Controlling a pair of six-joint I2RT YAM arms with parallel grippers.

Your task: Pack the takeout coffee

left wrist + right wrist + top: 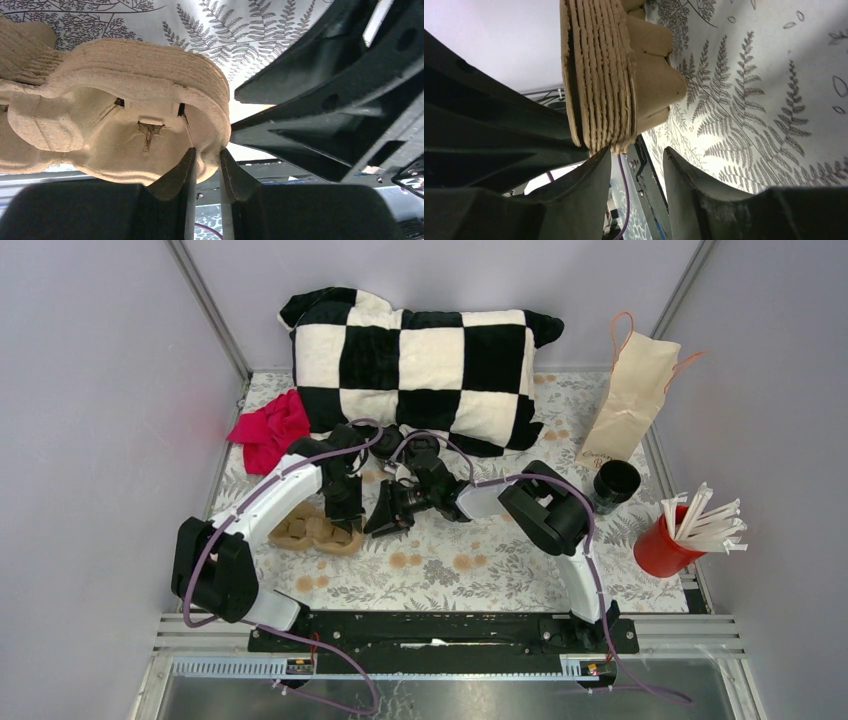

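Two claws meet at a stack of brown cup trays [312, 533] on the near left part of the table. The trays are rough pressed paper, with round hollows and wavy edges, and many thin layers sit one on another. The left claw [207, 151] is clamped on the rim of the stack, one black finger inside a hollow and one outside. The right claw [638, 150] has its fingers apart, and the edge of the stack sits just at their tips, not squeezed. Under them lies a white cloth [480, 560] with grey fern leaves.

Near the right edge stands a shiny red cup [660, 552] full of white straws [705, 522]. Just past it is one takeout coffee cup [615, 483]. It is small, round and black, standing upright, well apart from both claws. I cannot tell if it has a lid. Behind it is a brown paper bag [632, 400] with orange handles. Farthest back lie a soft black-and-white checked pillow [420, 365] and a crumpled pink cloth [270, 430].
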